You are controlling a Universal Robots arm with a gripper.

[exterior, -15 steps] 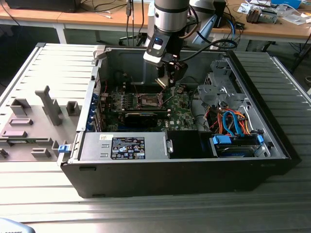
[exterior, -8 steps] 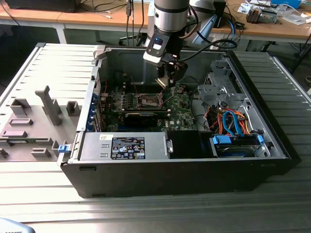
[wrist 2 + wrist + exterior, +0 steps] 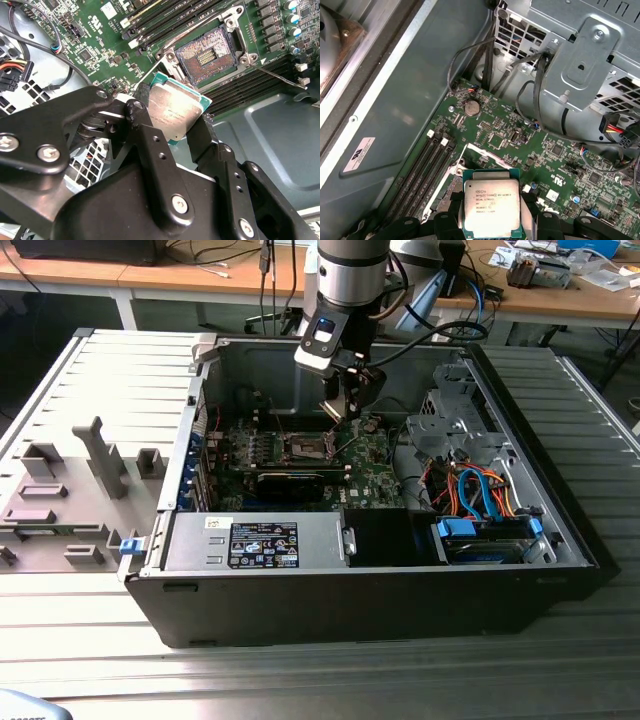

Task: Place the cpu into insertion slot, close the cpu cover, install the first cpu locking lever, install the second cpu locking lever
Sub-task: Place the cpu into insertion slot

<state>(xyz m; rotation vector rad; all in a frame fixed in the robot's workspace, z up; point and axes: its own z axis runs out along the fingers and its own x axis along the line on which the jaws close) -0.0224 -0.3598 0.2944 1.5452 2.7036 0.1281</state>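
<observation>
Grey-beige cpu (image 3: 178, 110) clamped in black gripper (image 3: 168, 116) (fingers closed against its two edges), tilted, held near bare insertion slot (image 3: 209, 54), not touching; green board (image 3: 100, 47) around slot.

Even, soft indoor light from above fills the exterior view; the ribbed grey worktop (image 3: 450, 685) is bright, while the inside of the open computer case (image 3: 260, 365) falls into shade, darkest beneath the arm (image 3: 350, 270). In both wrist views the cpu (image 3: 491, 207) has a pale sheen on its metal face (a mild glare, not blown out), the green circuit board (image 3: 540, 160) is evenly lit, and the black end effector (image 3: 170, 120) carries faint highlights along its edges.
</observation>
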